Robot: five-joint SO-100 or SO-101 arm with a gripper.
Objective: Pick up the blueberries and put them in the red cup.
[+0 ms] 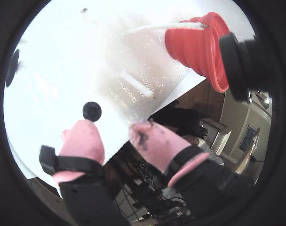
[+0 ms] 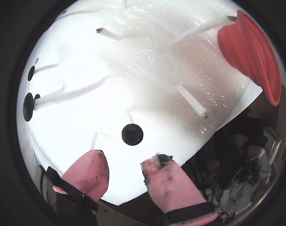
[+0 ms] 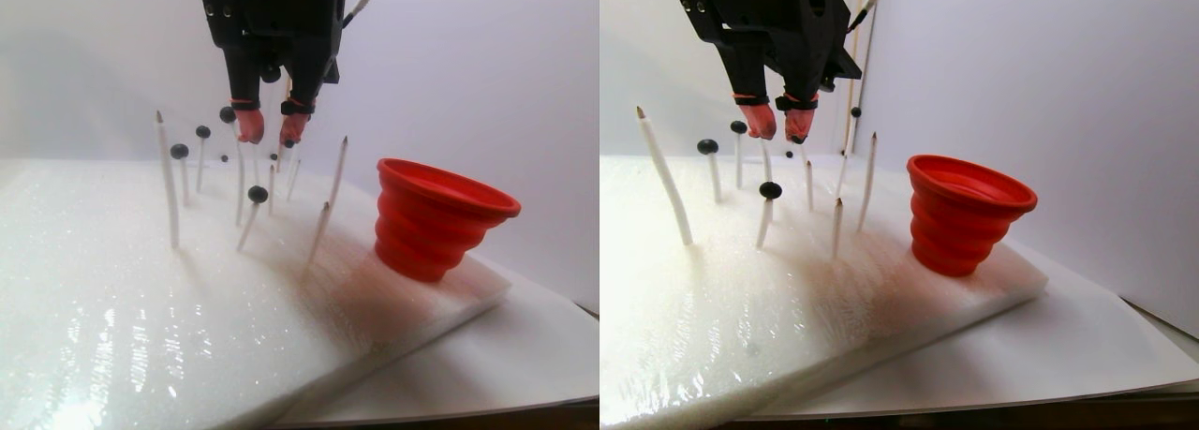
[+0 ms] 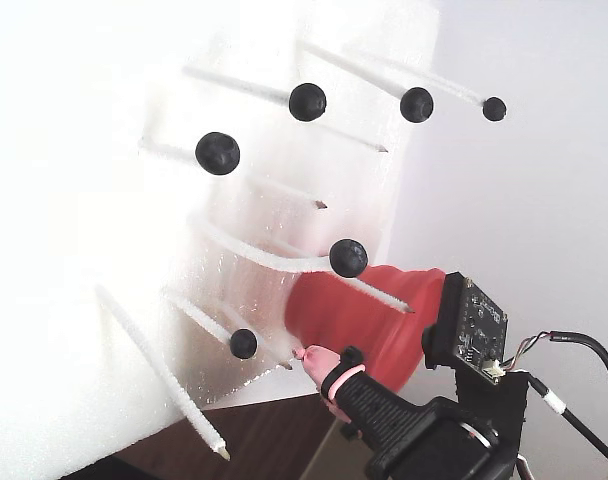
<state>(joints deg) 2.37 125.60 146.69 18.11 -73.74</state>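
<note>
Wrist views both show the gripper with its pink fingers spread wide and holding nothing. One of the blueberries sits on a white stick just above the gap, at 12 o'clock from it. The red cup stands at 2 o'clock on the foam board.
</note>
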